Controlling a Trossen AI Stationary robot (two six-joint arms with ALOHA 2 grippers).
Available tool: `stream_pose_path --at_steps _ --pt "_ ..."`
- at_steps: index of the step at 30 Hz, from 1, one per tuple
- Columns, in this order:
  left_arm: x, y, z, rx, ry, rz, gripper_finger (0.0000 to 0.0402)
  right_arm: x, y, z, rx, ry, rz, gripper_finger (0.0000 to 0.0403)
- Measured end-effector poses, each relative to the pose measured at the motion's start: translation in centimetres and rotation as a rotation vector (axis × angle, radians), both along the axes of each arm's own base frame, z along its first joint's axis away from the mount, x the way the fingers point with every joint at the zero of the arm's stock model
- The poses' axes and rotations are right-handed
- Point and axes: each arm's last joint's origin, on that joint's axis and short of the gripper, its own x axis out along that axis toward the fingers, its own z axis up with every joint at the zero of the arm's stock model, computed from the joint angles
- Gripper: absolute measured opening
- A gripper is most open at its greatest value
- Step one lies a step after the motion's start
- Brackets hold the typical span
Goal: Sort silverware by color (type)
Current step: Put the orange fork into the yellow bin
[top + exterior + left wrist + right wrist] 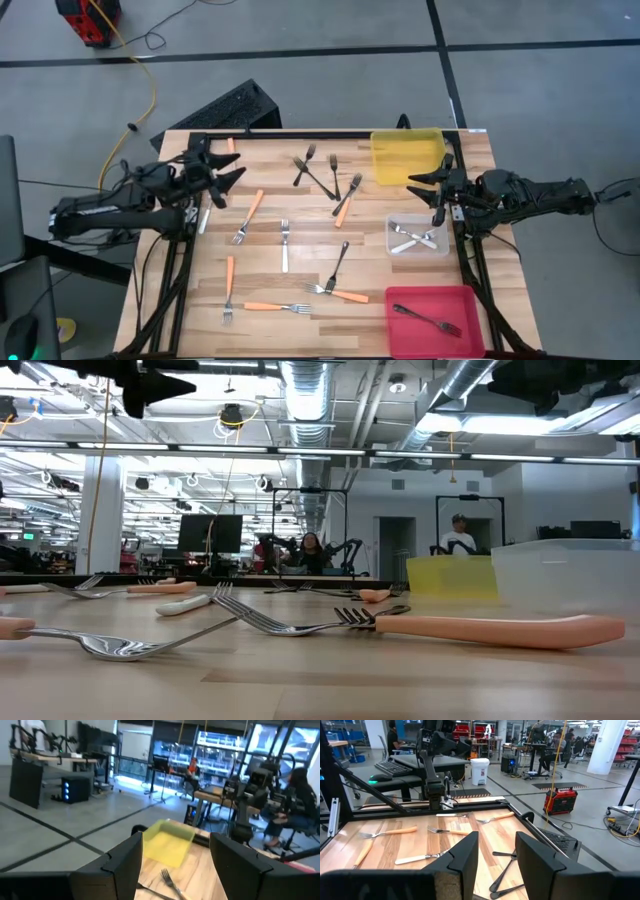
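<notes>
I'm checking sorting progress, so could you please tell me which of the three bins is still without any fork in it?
The yellow bin, at the table's far edge, holds nothing; the clear bin holds pale forks and the red bin a dark fork.

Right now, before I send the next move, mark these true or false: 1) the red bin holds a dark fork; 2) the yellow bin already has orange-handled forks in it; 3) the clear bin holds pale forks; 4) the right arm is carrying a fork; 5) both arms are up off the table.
1) True: one dark metal fork lies in the red rectangular bin.
2) False: the yellow rectangular bin shows no forks inside.
3) True: pale silver-white forks lie in the clear rectangular bin.
4) False: the right gripper has open jaws with nothing between them.
5) True: the low view shows neither it nor the left gripper at table level.
</notes>
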Motion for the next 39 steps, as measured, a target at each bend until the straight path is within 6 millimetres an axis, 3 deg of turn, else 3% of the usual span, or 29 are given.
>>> stream_pose_path --at_steps 11,29,39 --pt "-0.6 -0.1 -1.3 -0.059 0.056 0.014 0.0214 0.0 0.0 0.0 0.0 0.0 0.0 0.0155" --pt "-2.5 -0.2 -1.1 -0.049 0.009 0.086 0.0214 0.0 0.0 -0.1 0.001 0.011 0.0 0.0155" --pt "-0.9 0.1 -5.4 -0.084 -0.036 0.084 0.0214 0.0 0.0 -0.1 0.016 0.006 -0.001 0.0155"
